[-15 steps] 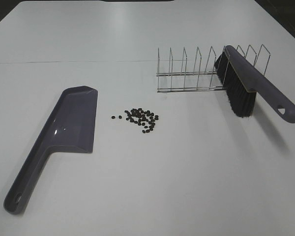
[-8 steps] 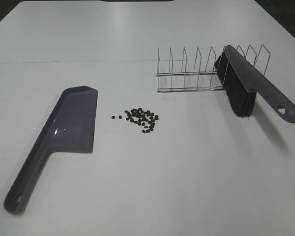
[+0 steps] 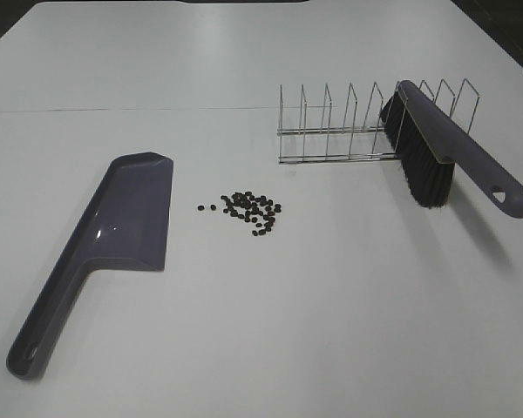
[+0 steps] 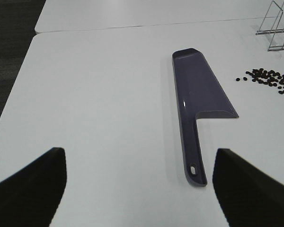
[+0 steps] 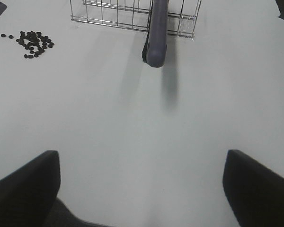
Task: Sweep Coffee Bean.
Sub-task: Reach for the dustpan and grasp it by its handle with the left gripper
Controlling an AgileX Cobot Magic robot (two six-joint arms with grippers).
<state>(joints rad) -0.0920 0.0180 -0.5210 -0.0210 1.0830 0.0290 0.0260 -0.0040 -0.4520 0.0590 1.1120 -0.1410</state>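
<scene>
Here, the coffee bean (image 3: 248, 212) cluster is seen lying loose on the white table (image 3: 314, 340), just to the right of the purple dustpan (image 3: 135, 213) and nearer than the wire rack (image 3: 336, 131). A couple of beans are set slightly apart at the cluster's left edge. The dustpan is laid flat, with its handle pointed toward the near left. The purple brush (image 3: 444, 144) is propped against the right end of the rack, with its black bristles turned down and its handle raised toward the near right. Neither tool is touched. The left gripper (image 4: 138, 156) is held on the near side of the dustpan's handle, apart from it, its fingers (image 4: 33, 184) spread wide and empty. The right gripper (image 5: 142, 153) is likewise spread wide and empty, and is faced toward the brush handle from the near side, well apart from it.
</scene>
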